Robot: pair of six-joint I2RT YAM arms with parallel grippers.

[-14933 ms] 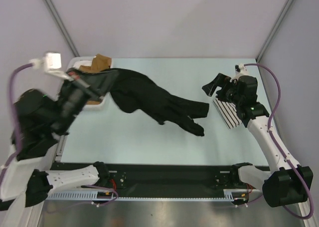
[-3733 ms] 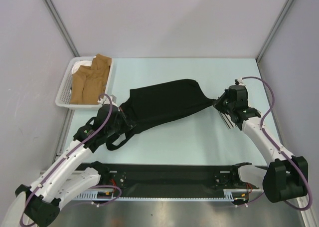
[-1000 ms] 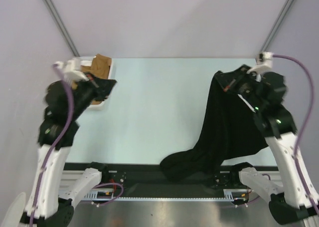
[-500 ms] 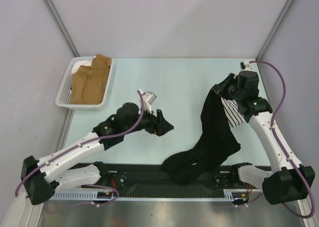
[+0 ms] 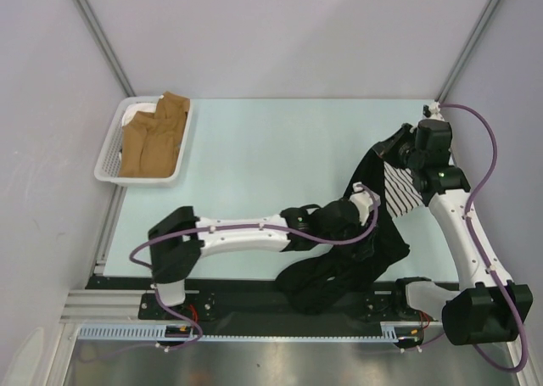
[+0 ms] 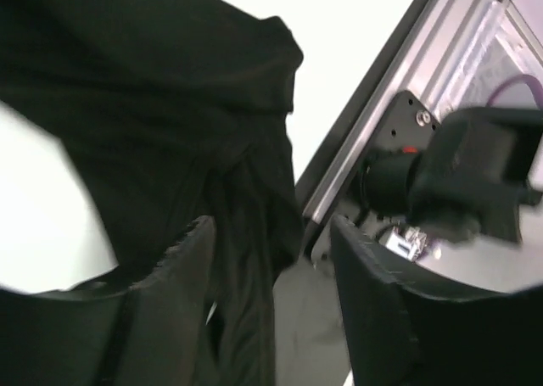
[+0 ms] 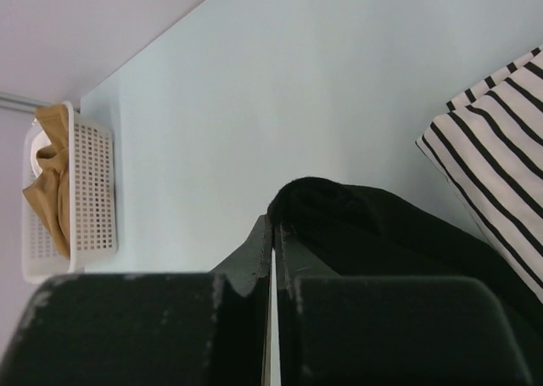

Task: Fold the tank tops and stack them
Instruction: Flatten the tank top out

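Observation:
My right gripper (image 5: 392, 147) is shut on the top edge of the black tank top (image 5: 339, 276), which hangs down from it and spills over the table's near edge. In the right wrist view the closed fingertips (image 7: 273, 226) pinch a fold of the black tank top (image 7: 373, 225). The folded striped tank top (image 5: 400, 191) lies flat at the right, partly under the black cloth, and shows again as the striped tank top (image 7: 501, 148). My left arm reaches across to the black top's lower part. My left gripper (image 6: 271, 310) is open, and a hanging fold of the black tank top (image 6: 170, 106) lies in its gap.
A white basket (image 5: 106, 161) with brown clothes (image 5: 153, 140) stands at the far left, and the right wrist view also shows the basket (image 7: 85, 191). The black rail (image 5: 237, 297) and arm bases run along the near edge, close under the left gripper.
My left arm has stretched right from mid-table to the black top's lower part, its gripper opened from shut. The right gripper still holds the top edge and has shifted slightly back and right.

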